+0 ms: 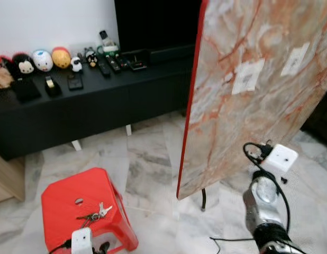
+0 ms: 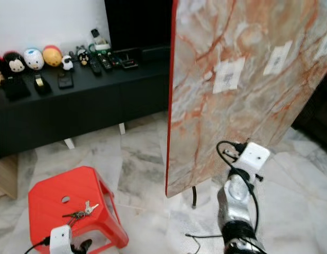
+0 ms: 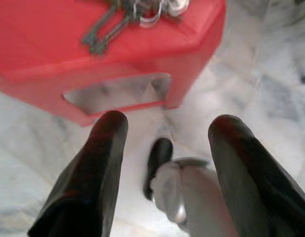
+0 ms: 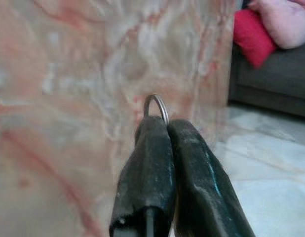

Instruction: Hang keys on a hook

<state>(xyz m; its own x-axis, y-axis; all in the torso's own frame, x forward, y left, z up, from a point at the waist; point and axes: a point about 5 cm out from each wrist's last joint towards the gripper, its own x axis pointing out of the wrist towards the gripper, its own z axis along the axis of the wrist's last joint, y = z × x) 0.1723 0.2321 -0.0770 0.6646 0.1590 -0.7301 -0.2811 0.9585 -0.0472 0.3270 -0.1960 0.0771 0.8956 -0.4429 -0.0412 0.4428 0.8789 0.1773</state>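
Observation:
A bunch of keys (image 1: pixel 94 214) lies on top of a red plastic stool (image 1: pixel 63 198) at the lower left. My left gripper (image 3: pixel 170 121) hangs open low beside the stool's side, below the keys (image 3: pixel 128 12), with nothing between its fingers. A tall marble-patterned board (image 1: pixel 248 106) with a red edge stands on the right and carries three white square pads (image 1: pixel 248 75). My right arm (image 1: pixel 264 203) reaches toward the board's lower part. My right gripper (image 4: pixel 165 123) is shut on a thin metal ring (image 4: pixel 156 104), close in front of the board.
A long black low cabinet (image 1: pixel 100 106) along the back wall holds toy figures (image 1: pixel 43 60) and remotes, with a dark screen (image 1: pixel 153 24) above. A black cable (image 1: pixel 221 241) lies on the marble floor. A sofa with pink and red cushions (image 4: pixel 271 29) stands beyond the board.

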